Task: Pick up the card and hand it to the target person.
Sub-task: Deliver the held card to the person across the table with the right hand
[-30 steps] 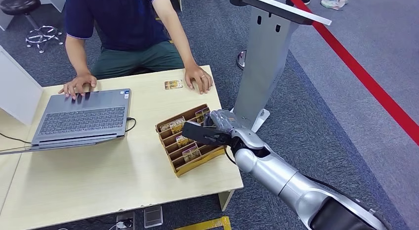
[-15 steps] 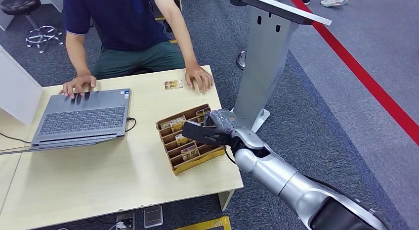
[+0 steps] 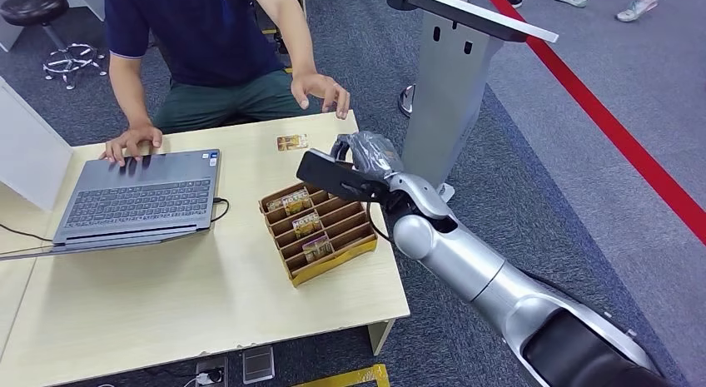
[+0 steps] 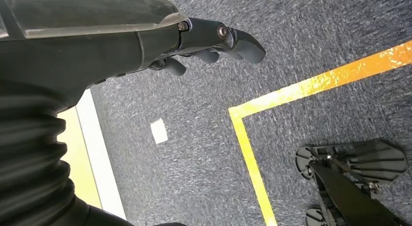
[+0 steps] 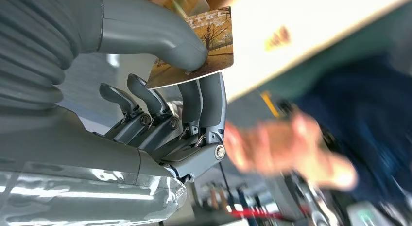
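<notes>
My right hand [image 3: 356,168] hovers above the table's far right part, beyond the brown card box [image 3: 320,234]. It pinches a card [image 5: 200,50] printed with an autumn tree between the thumb [image 5: 160,39] and the fingers [image 5: 206,102]. The seated person [image 3: 208,46] in a dark blue shirt holds one hand [image 3: 321,89] raised off the table just beyond my hand; that hand [image 5: 286,150] is blurred in the right wrist view. My left hand [image 4: 209,41] hangs over the carpet, fingers loosely extended and holding nothing.
The box has several slots with more cards in it. A loose card [image 3: 291,142] lies on the table [image 3: 208,304] near the far edge. A laptop [image 3: 141,195] sits at the left under the person's other hand. A grey stand [image 3: 449,96] rises right of the table.
My right hand has risen out of the card box with the card and moved toward the person. The person's hand has lifted off the table toward mine.
</notes>
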Motion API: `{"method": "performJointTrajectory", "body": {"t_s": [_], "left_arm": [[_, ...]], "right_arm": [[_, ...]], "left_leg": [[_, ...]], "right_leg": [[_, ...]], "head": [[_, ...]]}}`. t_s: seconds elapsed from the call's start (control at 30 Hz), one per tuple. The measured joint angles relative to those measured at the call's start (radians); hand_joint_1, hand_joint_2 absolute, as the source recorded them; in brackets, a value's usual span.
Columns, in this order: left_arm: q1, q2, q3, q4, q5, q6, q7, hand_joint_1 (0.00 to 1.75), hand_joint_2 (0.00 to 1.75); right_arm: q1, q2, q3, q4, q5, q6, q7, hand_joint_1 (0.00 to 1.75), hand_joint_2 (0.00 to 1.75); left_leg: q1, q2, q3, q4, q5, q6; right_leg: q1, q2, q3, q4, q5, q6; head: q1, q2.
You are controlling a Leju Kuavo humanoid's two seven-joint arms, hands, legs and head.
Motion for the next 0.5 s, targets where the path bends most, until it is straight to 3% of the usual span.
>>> {"method": "performJointTrajectory", "body": {"t_s": [0.5], "left_arm": [[-0.007, 0.000, 0.000, 0.000, -0.005, 0.003, 0.002, 0.00, 1.75]], "right_arm": [[-0.075, 0.075, -0.051, 0.114, -0.011, -0.252, -0.181, 1.66, 1.75]], "left_leg": [[0.000, 0.000, 0.000, 0.000, 0.000, 0.000]], "right_leg": [[0.000, 0.000, 0.000, 0.000, 0.000, 0.000]], "head": [[0.000, 0.000]]}}
